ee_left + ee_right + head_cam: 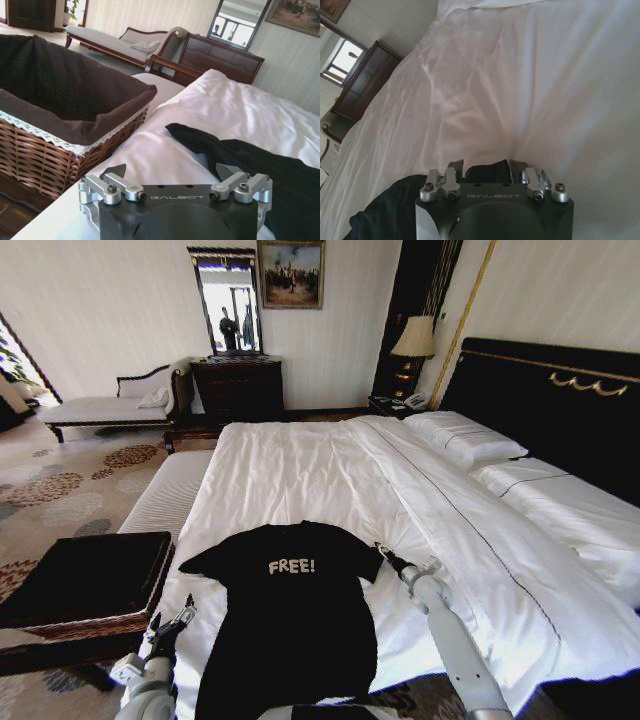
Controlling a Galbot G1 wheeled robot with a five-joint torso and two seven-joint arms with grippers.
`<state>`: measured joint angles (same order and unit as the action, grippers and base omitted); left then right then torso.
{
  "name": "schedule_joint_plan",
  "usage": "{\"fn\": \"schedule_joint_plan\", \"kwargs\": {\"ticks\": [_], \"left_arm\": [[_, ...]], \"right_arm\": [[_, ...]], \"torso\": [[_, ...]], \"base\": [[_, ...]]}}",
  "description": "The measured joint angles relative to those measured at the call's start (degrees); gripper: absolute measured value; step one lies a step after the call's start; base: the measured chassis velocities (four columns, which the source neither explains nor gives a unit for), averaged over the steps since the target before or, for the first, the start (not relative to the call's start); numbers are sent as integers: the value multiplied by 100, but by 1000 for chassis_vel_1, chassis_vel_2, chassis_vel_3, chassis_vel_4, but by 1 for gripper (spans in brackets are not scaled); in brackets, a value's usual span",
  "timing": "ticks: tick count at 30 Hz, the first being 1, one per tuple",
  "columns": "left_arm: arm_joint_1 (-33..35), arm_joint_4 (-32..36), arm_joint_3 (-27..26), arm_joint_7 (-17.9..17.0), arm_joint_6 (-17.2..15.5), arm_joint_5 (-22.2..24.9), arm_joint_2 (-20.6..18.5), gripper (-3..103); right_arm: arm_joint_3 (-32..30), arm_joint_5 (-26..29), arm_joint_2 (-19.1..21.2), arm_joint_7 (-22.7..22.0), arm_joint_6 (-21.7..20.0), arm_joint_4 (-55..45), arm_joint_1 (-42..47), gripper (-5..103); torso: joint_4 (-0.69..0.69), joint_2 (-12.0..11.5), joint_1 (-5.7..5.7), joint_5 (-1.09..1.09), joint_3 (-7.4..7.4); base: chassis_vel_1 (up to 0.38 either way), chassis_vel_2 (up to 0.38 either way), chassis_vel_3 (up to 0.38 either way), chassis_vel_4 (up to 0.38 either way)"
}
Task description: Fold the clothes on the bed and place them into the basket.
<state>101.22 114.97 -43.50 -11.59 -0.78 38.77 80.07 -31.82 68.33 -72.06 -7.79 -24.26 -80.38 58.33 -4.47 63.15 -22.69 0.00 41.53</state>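
I see the T-shirt (pixel 290 620) flat on the bed's (pixel 330 470) near edge. Right tool (pixel 486 171) is closing on its right sleeve. Left tool (pixel 172 172) is spread, empty, just left of it. Basket (pixel 60 150) is left of the bed.

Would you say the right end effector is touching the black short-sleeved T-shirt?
Touching: the right wrist view shows the right end effector with black T-shirt fabric between its open fingers.
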Motion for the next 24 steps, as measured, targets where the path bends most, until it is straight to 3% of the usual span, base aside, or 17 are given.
{"fn": "schedule_joint_plan", "kwargs": {"ticks": [2,4,7,10,13,15,24], "left_arm": [[-20,5,3,-17,-7,0,9,100],[-31,6,4,-27,-12,6,14,100],[-53,7,4,-39,-23,19,31,100],[-58,7,0,-40,-24,23,39,100],[-65,-1,-13,-43,-25,37,62,100],[-68,-3,-15,-44,-25,41,67,100],[-79,11,-47,-53,-25,81,73,100]], "right_arm": [[0,32,-20,-1,-25,-31,16,46],[0,35,-30,-2,-29,-45,26,46],[1,32,-68,-6,-34,-93,68,29],[0,29,-81,-6,-34,-118,86,24],[-13,26,-85,-6,-35,-155,109,8],[-20,26,-83,-8,-35,-168,115,3],[-18,1,-34,-28,-105,-397,175,0]], "torso": [[0,0,0,0,0],[1,0,0,1,0],[1,0,-1,0,0],[1,0,-1,0,0],[1,0,-1,1,0],[1,0,-1,0,0],[0,0,-1,-1,0]], "base": [[0,0,0,0],[0,0,0,0],[0,0,0,0],[0,0,0,0],[0,0,0,0],[0,0,0,0],[0,0,0,0]]}}
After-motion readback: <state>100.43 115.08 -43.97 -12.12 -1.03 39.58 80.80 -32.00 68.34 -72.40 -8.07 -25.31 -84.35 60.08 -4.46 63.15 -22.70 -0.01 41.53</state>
